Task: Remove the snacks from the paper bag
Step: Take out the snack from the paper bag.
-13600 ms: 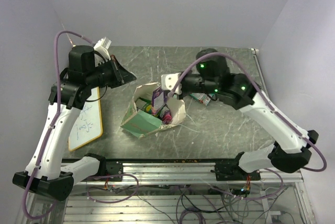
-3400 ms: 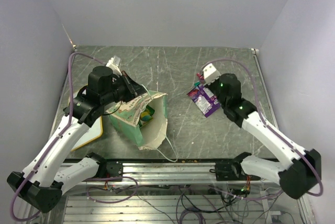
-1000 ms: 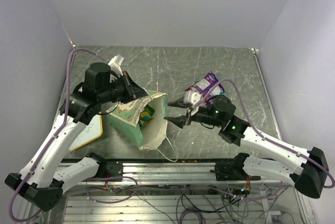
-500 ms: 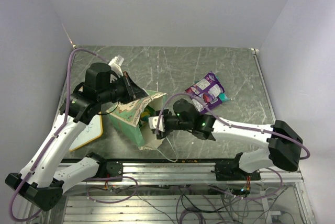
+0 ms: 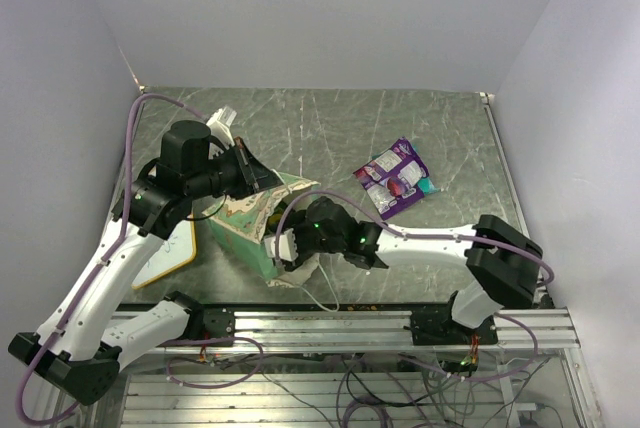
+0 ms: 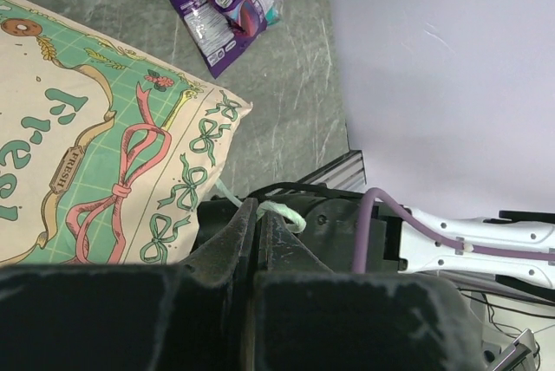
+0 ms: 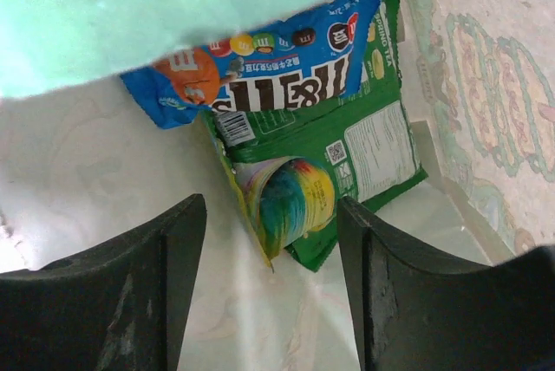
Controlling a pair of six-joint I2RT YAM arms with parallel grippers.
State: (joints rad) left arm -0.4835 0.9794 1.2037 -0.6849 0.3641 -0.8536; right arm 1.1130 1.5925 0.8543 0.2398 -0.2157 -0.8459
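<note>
Snacks [image 7: 355, 141] lie inside the paper bag [image 5: 240, 223] beneath the right hand [image 7: 270, 215], spread wide; the left hand [image 6: 260, 212] clamps the bag's cord handle at the twelve o'clock edge.

A wood-framed whiteboard [image 5: 168, 251] lies on the marbled table [image 5: 330, 128].

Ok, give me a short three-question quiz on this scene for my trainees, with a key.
1. True or false: the purple packets lie outside the paper bag.
2. The right gripper is: A) raised high in the air, B) inside the bag, C) gripping the purple packets.
3. Which two packets show inside the bag?
Key: 1 true; 2 B; 3 a blue packet and a green packet.
</note>
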